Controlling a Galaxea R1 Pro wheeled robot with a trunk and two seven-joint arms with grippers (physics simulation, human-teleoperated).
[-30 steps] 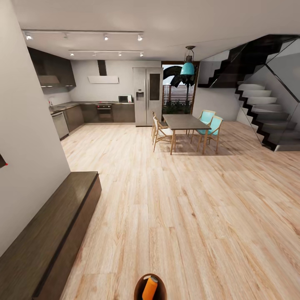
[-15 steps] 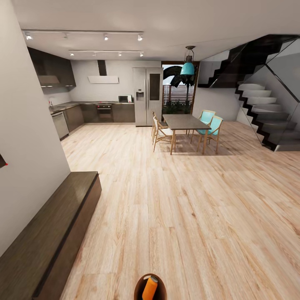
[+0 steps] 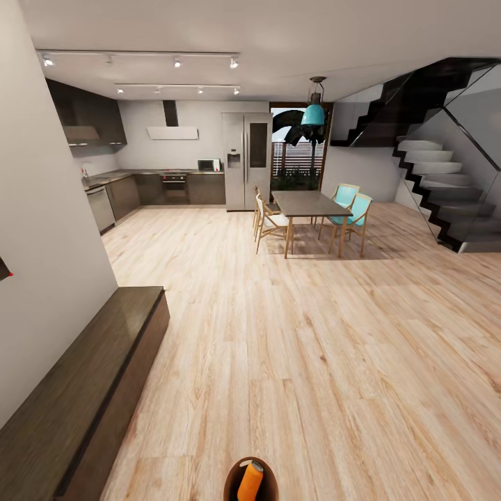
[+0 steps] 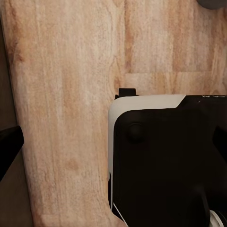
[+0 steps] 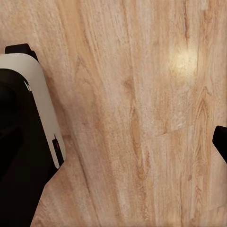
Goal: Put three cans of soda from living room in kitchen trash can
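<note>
An orange can (image 3: 250, 481) lies tilted inside the bin (image 3: 232, 480) at the head view's bottom edge, well short of the kitchen (image 3: 167, 174) across the wooden floor (image 3: 278, 334). Likely light, rigid and slick, the can is best gripped round its middle. Whether either gripper is open or clenched, I cannot tell.

Black-and-white robot base (image 4: 161, 161) under the left wrist camera, the same rounded base edge (image 5: 23, 142) beside the right wrist camera, both arms hanging low and pointing down, a dark pincer fingertip (image 5: 221, 142) at the frame edge, jaw states unreadable
</note>
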